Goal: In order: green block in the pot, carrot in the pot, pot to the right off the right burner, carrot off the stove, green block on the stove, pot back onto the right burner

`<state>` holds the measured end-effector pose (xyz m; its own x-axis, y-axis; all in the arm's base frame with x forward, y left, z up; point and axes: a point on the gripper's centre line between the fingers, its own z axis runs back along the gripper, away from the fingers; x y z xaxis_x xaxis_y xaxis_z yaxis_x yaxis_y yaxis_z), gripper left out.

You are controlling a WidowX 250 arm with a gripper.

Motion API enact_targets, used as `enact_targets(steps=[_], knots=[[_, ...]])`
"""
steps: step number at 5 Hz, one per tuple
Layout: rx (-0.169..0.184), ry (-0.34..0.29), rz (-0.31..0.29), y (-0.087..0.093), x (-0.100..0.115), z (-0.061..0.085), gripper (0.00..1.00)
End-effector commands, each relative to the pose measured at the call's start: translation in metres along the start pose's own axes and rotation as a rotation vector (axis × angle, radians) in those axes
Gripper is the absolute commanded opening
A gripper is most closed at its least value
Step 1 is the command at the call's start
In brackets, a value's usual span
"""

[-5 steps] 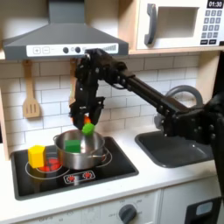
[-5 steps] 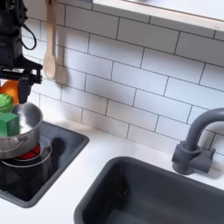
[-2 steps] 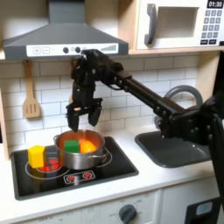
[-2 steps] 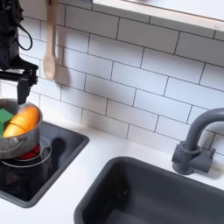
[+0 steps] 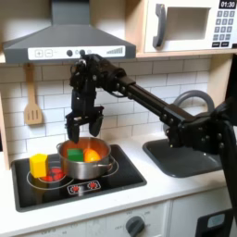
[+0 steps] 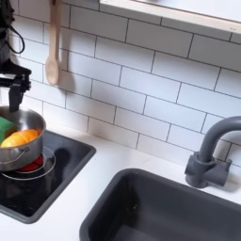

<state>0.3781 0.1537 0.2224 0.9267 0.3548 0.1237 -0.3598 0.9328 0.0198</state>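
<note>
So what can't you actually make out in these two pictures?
- Right burner, first exterior view: mostly covered by the pot.
- Pot, second exterior view: cut off by the left edge.
- Green block, first exterior view: partly behind the pot's rim.
- Microwave buttons, first exterior view: too small to read.

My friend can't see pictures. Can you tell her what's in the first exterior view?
A robot arm's open, empty hand hangs above a shiny pot on a toy stove; the pot holds an orange carrot and a green block. A yellow block sits left of the pot, and a dark sink lies to the right.
</note>
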Motion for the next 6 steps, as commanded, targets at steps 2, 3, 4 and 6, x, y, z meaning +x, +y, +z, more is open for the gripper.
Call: enact_targets(steps=[2, 3, 4, 6], knots=[[-0.001, 0.002, 0.04, 0.002, 0.001, 0.001, 1.0], [0.005, -0.004, 0.053, 0.001, 0.0, 0.003, 1.0], [0.004, 0.002, 0.049, -0.002, -0.002, 0.0, 1.0], [0.025, 0.029, 0.009, -0.002, -0.009, -0.012, 1.0]])
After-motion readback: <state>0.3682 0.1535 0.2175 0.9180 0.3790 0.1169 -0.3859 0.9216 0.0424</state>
